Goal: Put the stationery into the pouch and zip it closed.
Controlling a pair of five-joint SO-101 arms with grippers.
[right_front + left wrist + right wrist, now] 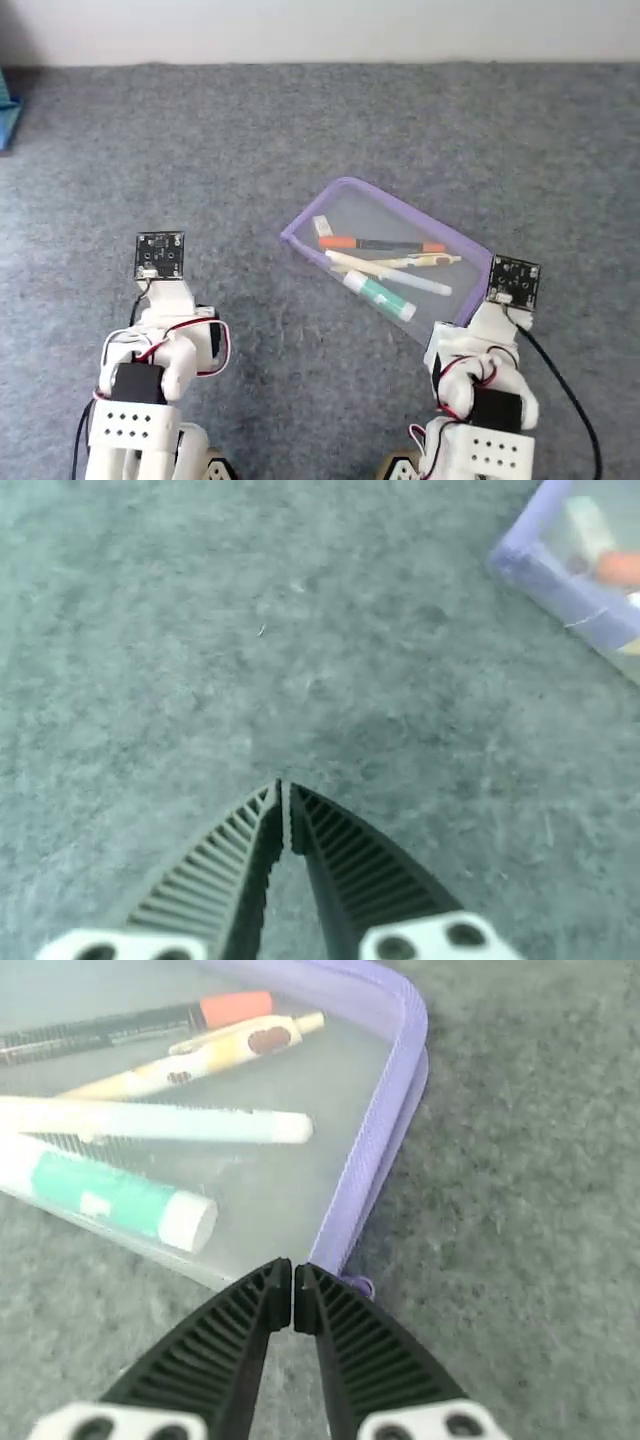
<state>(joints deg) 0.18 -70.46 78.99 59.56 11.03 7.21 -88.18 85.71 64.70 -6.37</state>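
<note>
Grey carpeted table (200,140) with a clear, purple-edged pouch (400,225) flat on it, right of centre

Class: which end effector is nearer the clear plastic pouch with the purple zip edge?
The right. The right end effector is shut at a corner of the purple-edged clear plastic pouch; the left end effector is shut over grey carpet, well apart from it.

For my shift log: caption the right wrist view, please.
Shut right gripper at the corner of the purple-edged pouch holding pens.
</note>
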